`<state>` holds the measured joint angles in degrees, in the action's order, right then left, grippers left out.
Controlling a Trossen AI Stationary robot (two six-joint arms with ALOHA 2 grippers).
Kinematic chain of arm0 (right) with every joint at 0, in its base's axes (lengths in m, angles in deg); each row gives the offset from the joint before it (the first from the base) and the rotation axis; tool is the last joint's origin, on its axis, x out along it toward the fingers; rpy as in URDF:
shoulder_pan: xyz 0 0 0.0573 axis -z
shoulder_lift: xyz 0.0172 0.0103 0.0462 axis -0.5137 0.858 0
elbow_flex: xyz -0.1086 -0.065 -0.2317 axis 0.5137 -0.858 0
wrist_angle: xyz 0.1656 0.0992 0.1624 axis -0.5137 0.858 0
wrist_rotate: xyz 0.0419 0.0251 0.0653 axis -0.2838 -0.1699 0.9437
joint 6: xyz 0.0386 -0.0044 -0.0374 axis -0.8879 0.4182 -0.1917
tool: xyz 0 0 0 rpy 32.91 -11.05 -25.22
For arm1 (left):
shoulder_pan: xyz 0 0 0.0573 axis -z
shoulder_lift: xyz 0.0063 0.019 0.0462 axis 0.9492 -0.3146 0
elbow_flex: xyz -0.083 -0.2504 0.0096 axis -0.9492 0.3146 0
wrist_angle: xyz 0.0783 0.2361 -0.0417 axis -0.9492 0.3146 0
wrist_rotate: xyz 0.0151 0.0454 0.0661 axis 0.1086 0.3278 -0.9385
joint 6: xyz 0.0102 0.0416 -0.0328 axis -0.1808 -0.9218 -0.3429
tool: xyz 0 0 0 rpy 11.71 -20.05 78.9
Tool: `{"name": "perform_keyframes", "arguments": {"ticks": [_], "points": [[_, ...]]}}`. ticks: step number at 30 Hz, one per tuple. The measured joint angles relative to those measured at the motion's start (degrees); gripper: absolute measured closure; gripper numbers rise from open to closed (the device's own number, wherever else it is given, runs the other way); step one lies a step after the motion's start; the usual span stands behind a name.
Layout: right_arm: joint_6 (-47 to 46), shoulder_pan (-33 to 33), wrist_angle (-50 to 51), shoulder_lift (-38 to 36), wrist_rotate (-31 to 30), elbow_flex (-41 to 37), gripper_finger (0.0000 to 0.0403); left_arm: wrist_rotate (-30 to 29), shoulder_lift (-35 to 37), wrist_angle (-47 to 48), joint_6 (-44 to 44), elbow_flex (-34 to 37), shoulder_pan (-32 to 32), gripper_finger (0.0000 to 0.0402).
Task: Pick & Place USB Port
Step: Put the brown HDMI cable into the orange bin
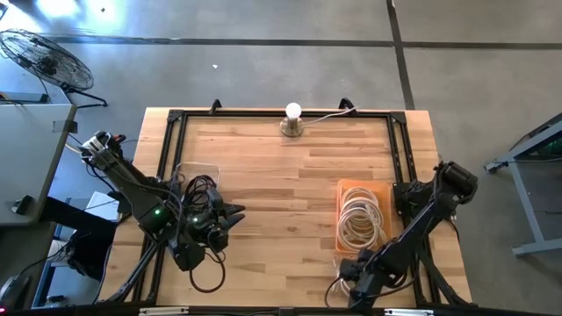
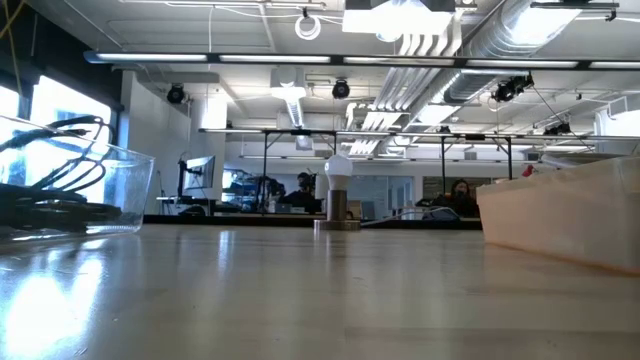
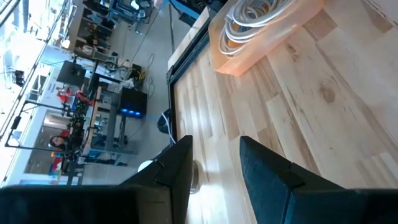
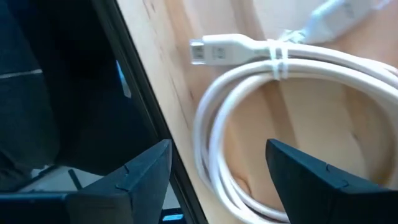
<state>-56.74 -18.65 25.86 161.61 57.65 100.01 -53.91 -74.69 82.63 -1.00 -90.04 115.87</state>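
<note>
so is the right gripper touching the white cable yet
Apart. The right wrist view shows the right gripper open, its fingers on either side of the white cable coil with wood visible between.

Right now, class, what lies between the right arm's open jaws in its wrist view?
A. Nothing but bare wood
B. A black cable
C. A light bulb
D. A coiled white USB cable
D: the coiled white USB cable, tied with a white band, lies on the wood ahead of the right gripper.

Wood, plastic, metal

Table [image 1: 290,175]: pale wood planks, smooth with soft sheen. Frame [image 1: 167,140]: black matt metal. Cable [image 4: 261,68]: smooth white plastic. Tray [image 3: 273,31]: orange, translucent plastic. Bin [image 2: 120,180]: clear glossy plastic.
</note>
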Motion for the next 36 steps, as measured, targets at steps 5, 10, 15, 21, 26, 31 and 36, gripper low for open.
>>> {"name": "perform_keyframes", "arguments": {"ticks": [5,10,15,21,26,31,36], "points": [[0.1,0.0,-3.1,2.1,1.3,0.0,0.0151,0.0,0.0,0.0,0.0,0.0,0.0,0.0273],[0.3,0.0,-3.1,4.2,3.6,0.0,0.0151,0.0,0.0,0.0,0.0,0.0,0.0,0.0273],[0.5,0.0,-3.5,5.2,3.7,-0.2,0.0151,0.0,0.0,0.0,0.4,0.0,0.0,0.0273],[0.7,0.0,-6.4,5.2,4.0,-2.0,0.0151,0.0,0.0,-0.1,0.5,0.0,0.0,0.0273],[1.4,0.7,-13.1,4.9,4.8,-5.8,0.0151,0.4,0.0,-0.1,0.7,0.0,0.0,0.0273],[3.5,1.7,-15.2,4.8,5.4,-8.5,0.0157,1.3,0.0,-0.1,0.9,0.0,0.0,0.0273],[5.5,2.0,-15.0,4.9,5.7,-8.7,0.0214,1.3,0.0,-0.1,0.9,0.0,0.0,0.0273]]}}
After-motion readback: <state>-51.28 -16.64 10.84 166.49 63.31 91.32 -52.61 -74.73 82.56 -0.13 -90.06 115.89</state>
